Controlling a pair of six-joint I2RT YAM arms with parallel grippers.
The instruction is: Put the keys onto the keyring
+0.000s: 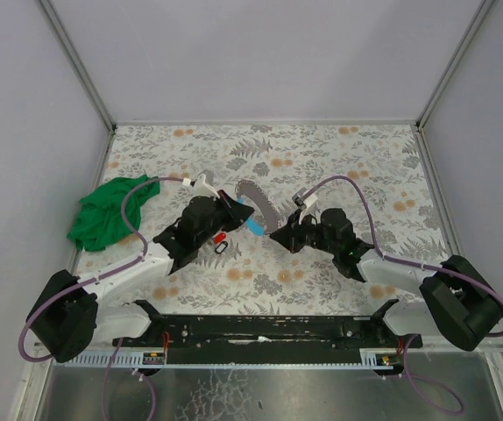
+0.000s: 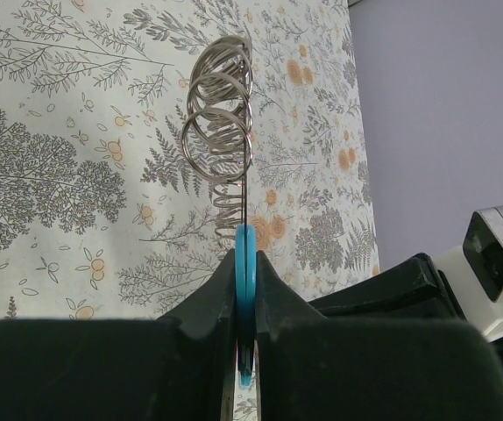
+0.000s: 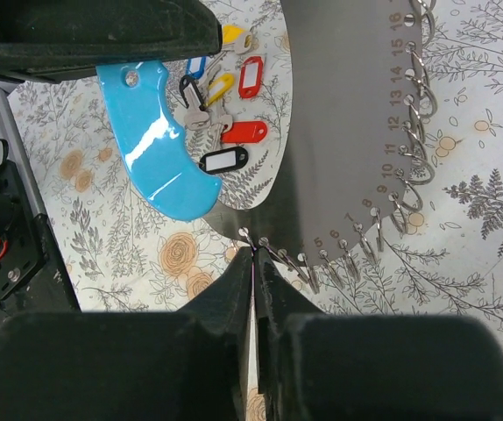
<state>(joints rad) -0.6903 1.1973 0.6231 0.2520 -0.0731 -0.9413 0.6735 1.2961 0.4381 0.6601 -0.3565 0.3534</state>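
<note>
The keyring is a grey crescent plate [image 1: 256,200] with numbered holes, small split rings [image 2: 219,132] and a light-blue handle [image 1: 253,226]. It is held on edge above the table. My left gripper [image 2: 245,263] is shut on the blue handle [image 2: 245,250]. My right gripper [image 3: 254,257] is shut on a small split ring at the low-numbered end of the grey plate [image 3: 339,132]. The keys [image 3: 221,105], with red, blue, yellow and black tags, lie bunched on the table beyond the blue handle [image 3: 159,149]. From above, a red tag [image 1: 220,237] shows beside the left gripper [image 1: 239,214].
A green cloth [image 1: 107,210] lies crumpled at the table's left edge. The floral table cover [image 1: 322,158] runs to grey walls at the back and sides. Both arms meet near the middle, the right gripper [image 1: 278,232] facing the left.
</note>
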